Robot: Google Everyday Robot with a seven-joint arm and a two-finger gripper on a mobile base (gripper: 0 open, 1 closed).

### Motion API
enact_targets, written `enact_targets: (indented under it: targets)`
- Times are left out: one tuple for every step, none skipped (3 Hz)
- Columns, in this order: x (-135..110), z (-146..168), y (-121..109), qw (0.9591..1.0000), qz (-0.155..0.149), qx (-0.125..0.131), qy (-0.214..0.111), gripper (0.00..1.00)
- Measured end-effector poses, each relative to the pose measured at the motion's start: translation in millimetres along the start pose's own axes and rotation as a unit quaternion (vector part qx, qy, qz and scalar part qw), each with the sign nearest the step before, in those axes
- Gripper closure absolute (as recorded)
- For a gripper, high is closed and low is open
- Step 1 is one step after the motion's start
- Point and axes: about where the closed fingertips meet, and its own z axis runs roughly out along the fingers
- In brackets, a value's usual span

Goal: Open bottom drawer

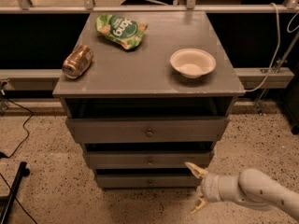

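The bottom drawer (140, 181) is the lowest, narrowest of three grey drawer fronts in the cabinet, with a tiny round knob (150, 182) at its centre. It looks shut or nearly shut. My gripper (197, 189) is low at the right of the cabinet, at the bottom drawer's right end, its two pale fingers spread open and pointing left. One fingertip (190, 166) lies over the right end of the middle drawer (145, 160). The gripper holds nothing.
On the cabinet top (149, 73) lie a tipped can (77, 61), a green chip bag (120, 30) and a white bowl (192, 62). The top drawer (147, 130) is the widest. Cables (14, 148) and a black leg (13, 190) are on the speckled floor at left.
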Motion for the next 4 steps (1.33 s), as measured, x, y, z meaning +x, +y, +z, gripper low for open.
enact_targets:
  targets:
    - [33, 46, 18, 0.9997, 0.010, -0.024, 0.002, 0.00]
    - [63, 76, 35, 0.9985, 0.021, -0.046, 0.023, 0.00]
    - [83, 101, 44, 0.9972, 0.028, -0.063, 0.029, 0.00]
    - [108, 131, 49, 0.9953, 0.035, -0.084, 0.032, 0.00]
